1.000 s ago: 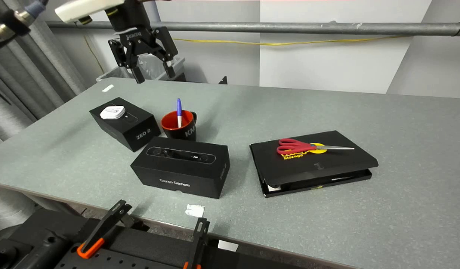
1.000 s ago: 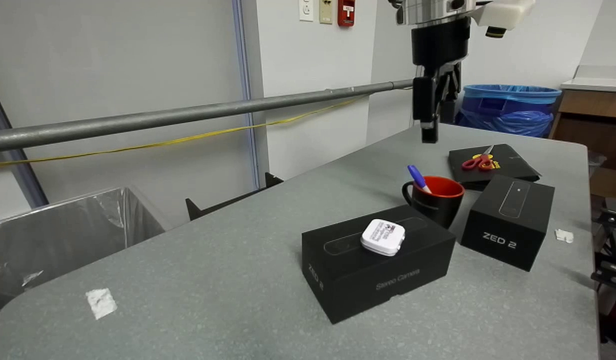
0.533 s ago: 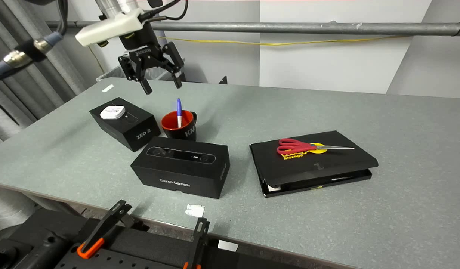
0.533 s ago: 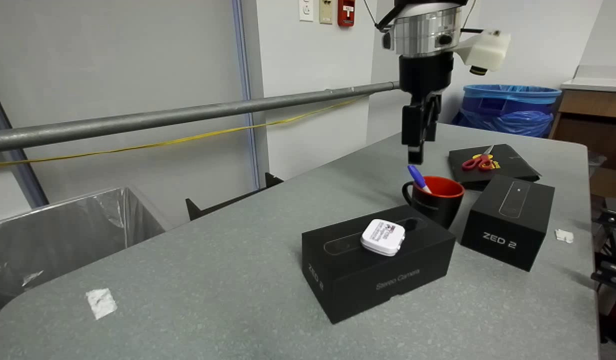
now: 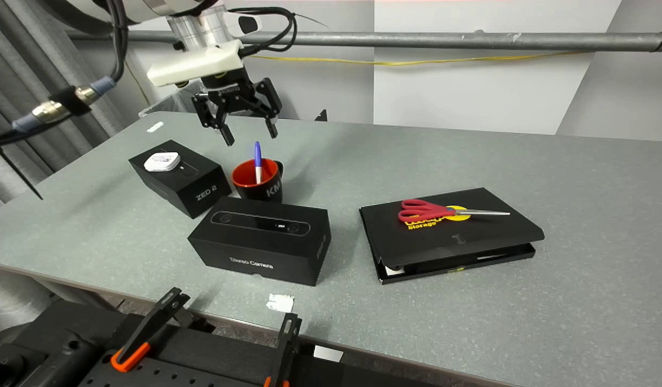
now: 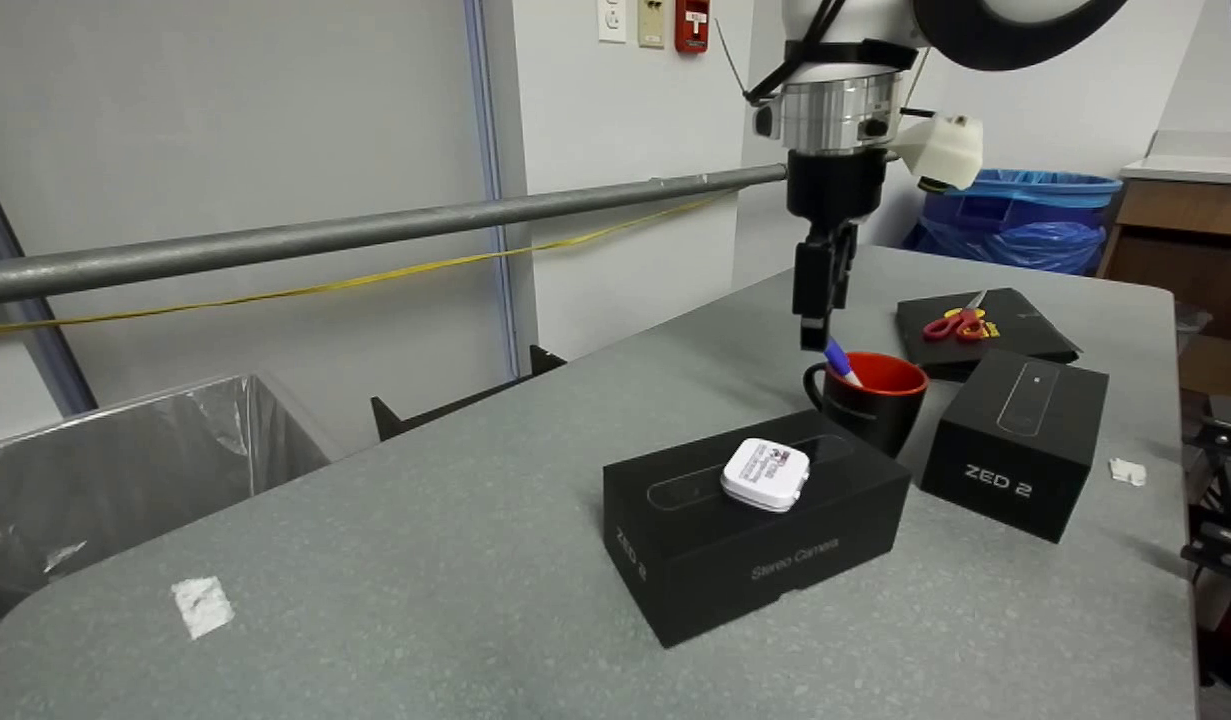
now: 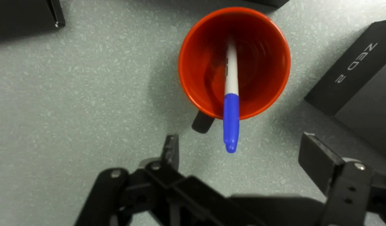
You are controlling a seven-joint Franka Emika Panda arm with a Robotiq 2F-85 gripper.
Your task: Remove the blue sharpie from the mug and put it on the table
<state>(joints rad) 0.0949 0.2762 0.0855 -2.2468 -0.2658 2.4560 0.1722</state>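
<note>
The blue sharpie, with a blue cap and white barrel, leans in the mug, cap end up over the rim near the handle. It also shows in an exterior view and the wrist view. The mug is black outside and red inside, upright on the grey table; the wrist view looks into it. My gripper is open and empty, above and slightly behind the sharpie's cap. In the wrist view the cap tip lies between the spread fingers, not touching either.
Two black ZED 2 boxes, one in front of the mug and one beside it, stand close to the mug. A white case lies on the latter. A black folder with red scissors on it lies farther along the table.
My open gripper has come down and moved in toward the mug, so its fingers are now just above the sharpie's cap. The sharpie, mug and boxes have not moved.
</note>
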